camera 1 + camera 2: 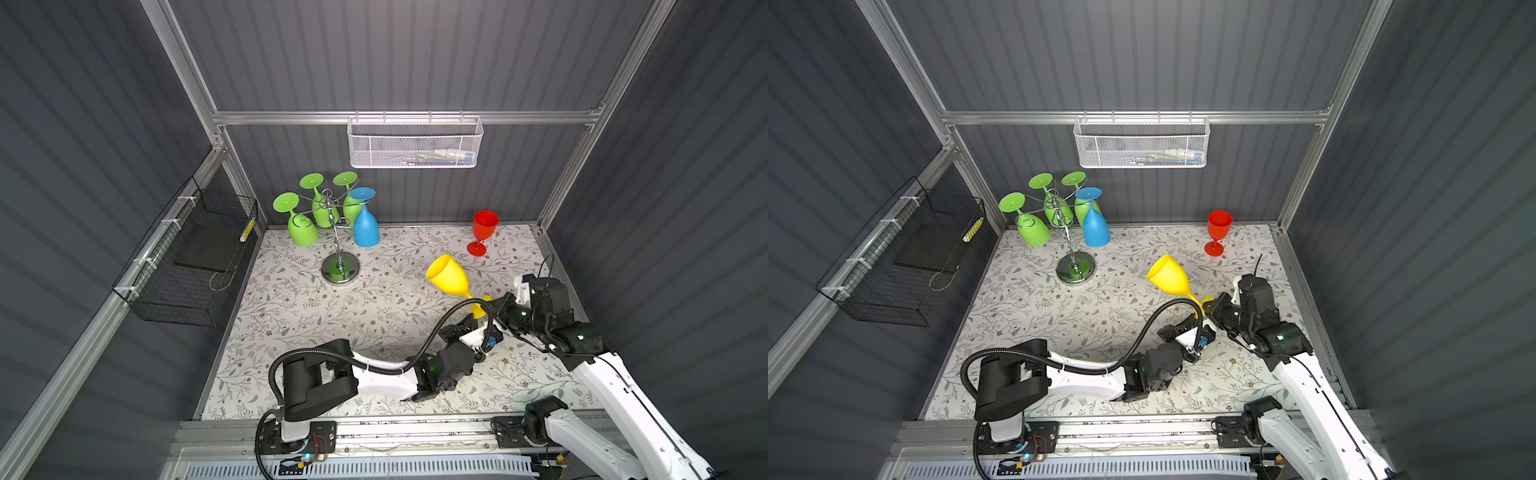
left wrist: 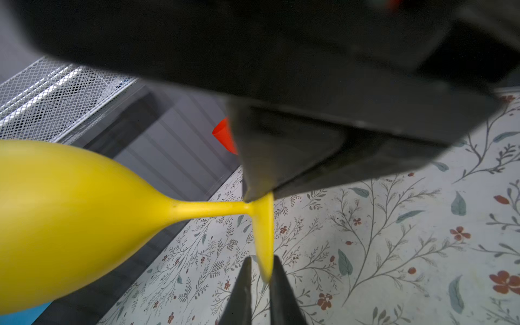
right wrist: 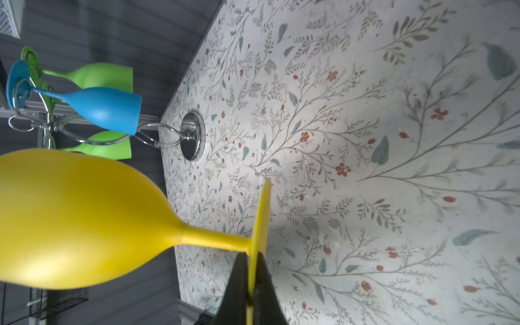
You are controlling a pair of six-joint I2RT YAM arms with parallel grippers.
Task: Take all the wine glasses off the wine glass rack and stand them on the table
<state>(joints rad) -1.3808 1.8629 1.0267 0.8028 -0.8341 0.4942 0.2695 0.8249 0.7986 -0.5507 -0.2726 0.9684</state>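
**A:** Right jaws?

**B:** Clamped on the foot of the yellow glass [image 3: 84,219]. Both fingers [image 3: 239,284] press the thin disc, one on each face.

**A:** And the left jaws?

**B:** Slightly apart. The rim of that same foot sits between their fingers [image 2: 242,292], and the left wrist view shows a sliver of gap on either side.

**A:** So both sets of jaws meet at the foot?

**B:** Yes, at opposite edges of it, just beside each other.

**A:** How does the glass lie?

**B:** Tilted. Stem and bowl stretch away from both jaws, with the mouth turned roughly toward the rack [image 1: 340,270]. The bowl is up off the desk [image 1: 316,332].

**A:** Where is the rack?

**B:** Well apart from the jaws, upright on the far side of the desk. Three green glasses [image 1: 302,232] and a blue glass [image 1: 365,226] hang upside down from its arms.

**A:** Anything closer?

**B:** A red glass [image 1: 483,232] stands upright beyond the right jaws, by the back wall and apart from them.
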